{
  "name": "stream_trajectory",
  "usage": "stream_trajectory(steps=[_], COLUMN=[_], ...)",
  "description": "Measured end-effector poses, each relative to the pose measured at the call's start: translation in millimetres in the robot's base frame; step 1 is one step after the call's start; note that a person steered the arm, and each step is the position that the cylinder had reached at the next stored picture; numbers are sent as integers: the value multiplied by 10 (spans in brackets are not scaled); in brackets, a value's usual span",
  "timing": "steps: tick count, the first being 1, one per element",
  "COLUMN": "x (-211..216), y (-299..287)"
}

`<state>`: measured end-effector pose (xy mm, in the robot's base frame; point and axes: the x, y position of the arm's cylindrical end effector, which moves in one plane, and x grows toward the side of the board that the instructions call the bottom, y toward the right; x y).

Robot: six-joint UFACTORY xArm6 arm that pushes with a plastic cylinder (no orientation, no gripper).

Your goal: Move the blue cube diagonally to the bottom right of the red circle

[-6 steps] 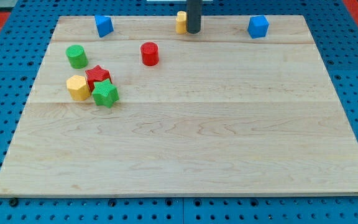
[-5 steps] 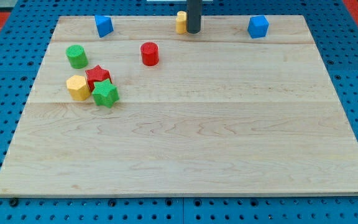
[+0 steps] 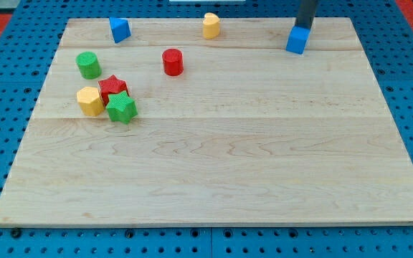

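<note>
No jaws on this rig, only a rod; my tip sits at the view's top right, touching the top edge of the blue cube. Cube near counter top edge, well apart from red circle to the view's left. Other blue block top left, yellow block top centre. Left cluster: green cylinder just apart; red star, yellow hexagon-ish block, green star touching.

Bright, even light from overhead. The board shows clear grain with no glare. Blocks cast only small, soft shadows at their bases. Focus is sharp across the frame; edges show no visible distortion.
</note>
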<state>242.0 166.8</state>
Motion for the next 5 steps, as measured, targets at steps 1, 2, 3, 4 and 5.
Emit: stream_trajectory(steps=[1,2,3,4,5], x=[494,426,748,970,959], y=[-289,-107,-11,-719,-1594])
